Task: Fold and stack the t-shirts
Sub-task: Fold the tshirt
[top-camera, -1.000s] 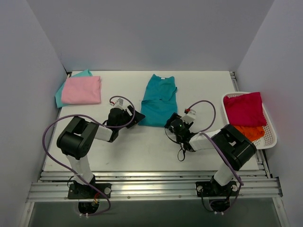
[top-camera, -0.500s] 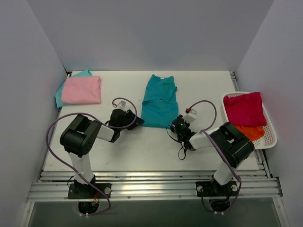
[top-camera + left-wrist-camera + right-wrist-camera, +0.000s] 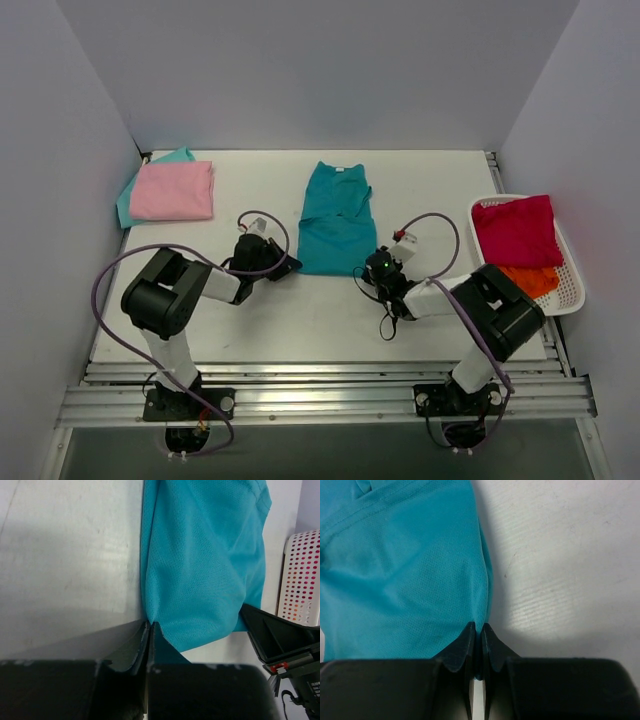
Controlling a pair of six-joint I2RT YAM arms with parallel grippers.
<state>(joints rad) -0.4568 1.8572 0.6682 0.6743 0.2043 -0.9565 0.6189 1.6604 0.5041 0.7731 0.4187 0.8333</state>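
A large teal t-shirt [image 3: 337,215] lies folded lengthwise in the middle of the table, collar toward the back. My left gripper [image 3: 288,265] is shut on its near left corner [image 3: 152,625]. At the near right corner [image 3: 481,622], my right gripper [image 3: 372,264] is shut on the hem in the same way. Both wrist views show teal cloth [image 3: 200,565] pinched between the dark fingertips. A folded pink t-shirt [image 3: 172,190] rests on a light mint-teal one [image 3: 178,155] at the back left. A crimson t-shirt [image 3: 516,230] and an orange one [image 3: 530,280] lie in the basket.
A white perforated basket [image 3: 572,290] stands at the table's right edge; its wall [image 3: 301,580] shows in the left wrist view. Purple cables loop over both arms. The table's near edge is a metal rail [image 3: 320,395].
Both grippers have closed on the teal shirt's near corners over the last second. The shirt's near hem has drawn slightly narrower between them.
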